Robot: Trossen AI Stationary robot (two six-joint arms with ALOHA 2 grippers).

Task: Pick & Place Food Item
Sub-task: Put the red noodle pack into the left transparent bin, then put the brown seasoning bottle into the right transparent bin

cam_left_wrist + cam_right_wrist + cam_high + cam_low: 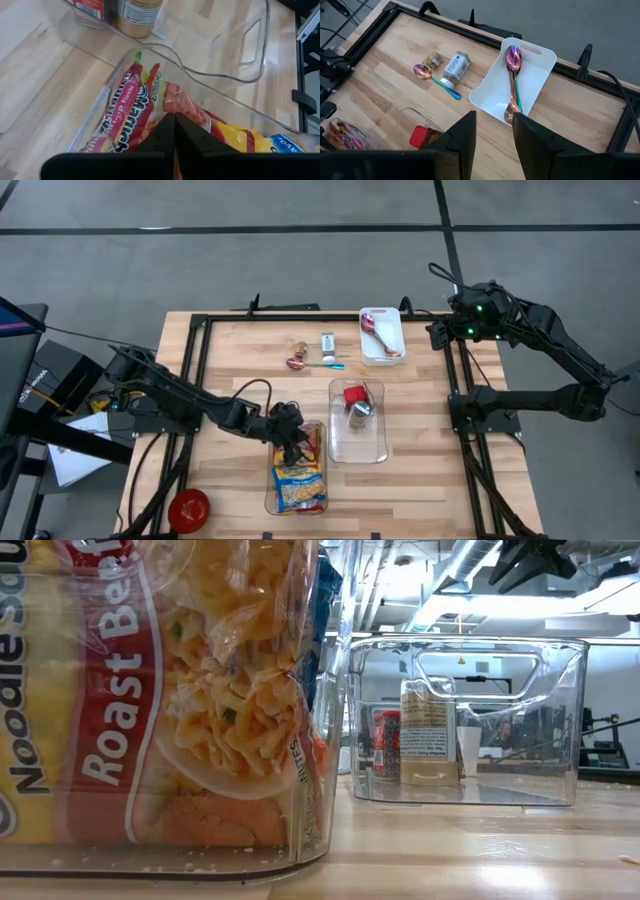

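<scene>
Wooden table [240,360]: left end effector [291,432] (fingers together) over noodle packets [298,480]

The clear bin [358,423] at mid-desk is the main obstacle, its walls fencing in a red box [354,394] and a jar [359,412]. Just beside it, nearer the desk's front edge, a second clear bin [297,498] is stuffed with noodle packets [297,485], and the left claw [295,442] hangs over that bin. Behind the clear bin, bare desk [240,355] lies open up to a spoon [305,363], a spice jar [328,342] and a white tray [383,336].
</scene>
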